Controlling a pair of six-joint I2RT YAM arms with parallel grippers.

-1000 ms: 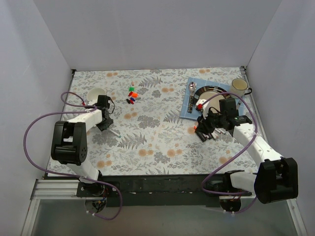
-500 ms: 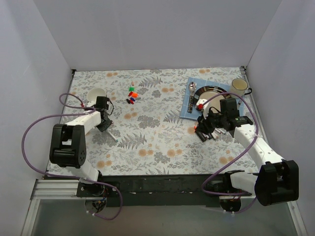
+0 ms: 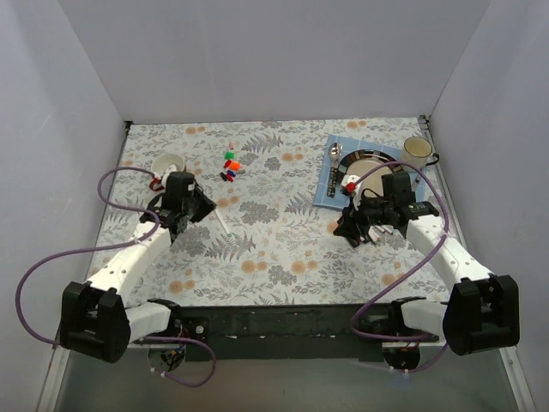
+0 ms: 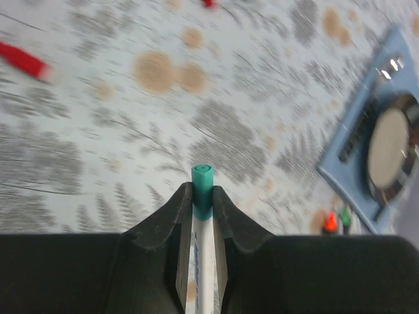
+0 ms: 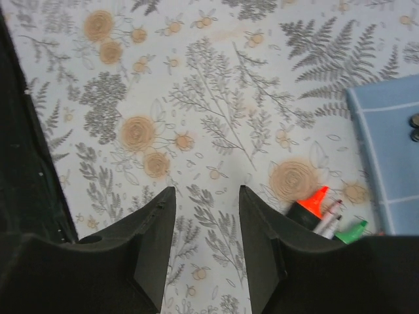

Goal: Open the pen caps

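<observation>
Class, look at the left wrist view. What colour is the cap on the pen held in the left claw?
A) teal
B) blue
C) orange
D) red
A: the left claw is shut on a white pen, and the cap sticking out past its fingertips is teal.

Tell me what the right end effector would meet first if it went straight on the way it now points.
Probably only the flowered tablecloth: the right wrist view shows bare cloth ahead of the open right end effector. The orange-tipped pen lies to the side of that line; depth is unclear.
</observation>
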